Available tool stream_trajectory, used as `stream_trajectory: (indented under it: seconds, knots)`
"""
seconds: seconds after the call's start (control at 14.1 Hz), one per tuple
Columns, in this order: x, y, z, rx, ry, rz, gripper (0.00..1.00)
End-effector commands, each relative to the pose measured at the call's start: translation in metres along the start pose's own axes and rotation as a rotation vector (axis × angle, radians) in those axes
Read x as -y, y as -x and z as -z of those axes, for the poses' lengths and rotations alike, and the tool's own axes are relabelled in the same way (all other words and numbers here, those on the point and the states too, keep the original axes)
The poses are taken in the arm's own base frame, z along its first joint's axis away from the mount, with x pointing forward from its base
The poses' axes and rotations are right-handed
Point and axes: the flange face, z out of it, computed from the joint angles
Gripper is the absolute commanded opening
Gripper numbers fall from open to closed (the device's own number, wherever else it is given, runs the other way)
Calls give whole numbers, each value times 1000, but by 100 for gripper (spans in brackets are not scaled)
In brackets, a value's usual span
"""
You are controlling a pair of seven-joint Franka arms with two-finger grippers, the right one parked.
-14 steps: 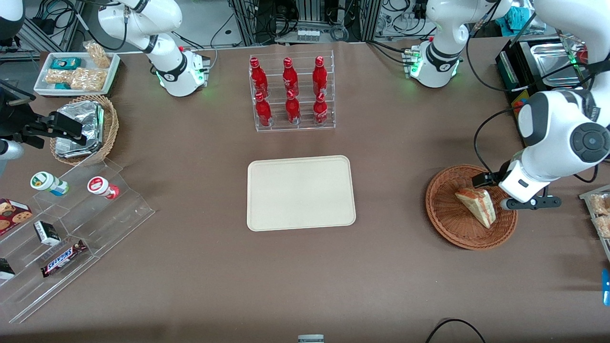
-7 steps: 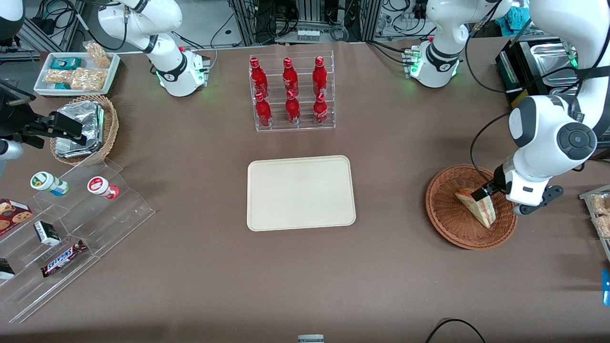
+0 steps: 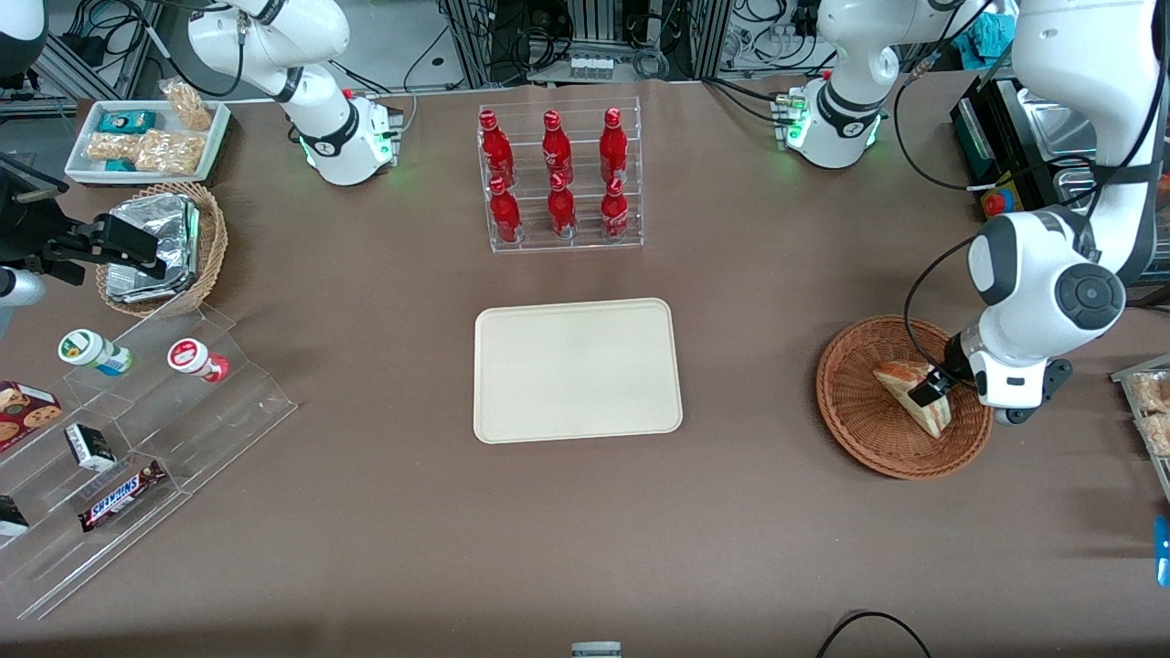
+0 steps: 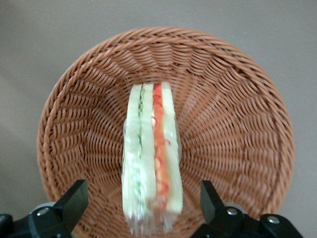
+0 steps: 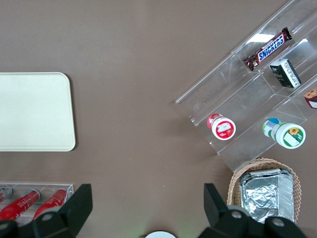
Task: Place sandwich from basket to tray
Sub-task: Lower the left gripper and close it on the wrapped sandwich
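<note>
We have the claw spread wide, straddling the sandwich, which stands on edge mid-basket near the surface's working-arm end. It looks light and squashy (slick wrap too), so we'd pinch the bread faces gently.

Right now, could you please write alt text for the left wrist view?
The open gripper hovers over a wrapped sandwich standing on edge in a round wicker basket, one of the fingers on each side, neither touching it.

Robotics lab w/ mock shop setup: cable racks, bottle display, snack shelves.
</note>
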Motion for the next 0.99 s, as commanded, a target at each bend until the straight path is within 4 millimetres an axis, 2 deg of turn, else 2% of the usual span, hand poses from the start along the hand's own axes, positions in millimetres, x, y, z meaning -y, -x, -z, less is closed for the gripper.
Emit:
stream_trajectory:
  seconds: [0.0,0.07,0.21,0.28,0.42,0.49,0.71,0.78,0.92]
  knots:
    - [-4,-2,-25,-11,10,102,85]
    - [-4,-2,-29,-9,8,145,69]
    - [1,5,-37,7,-9,185,28]
    - [4,8,-37,13,-16,177,13]
    - [0,13,-19,24,-36,159,8]
    - [-5,13,0,34,-52,141,6]
    - [-35,37,51,79,-98,-115,4]
    - [-49,52,59,89,-102,-210,4]
    - [-96,99,59,100,-85,-454,6]
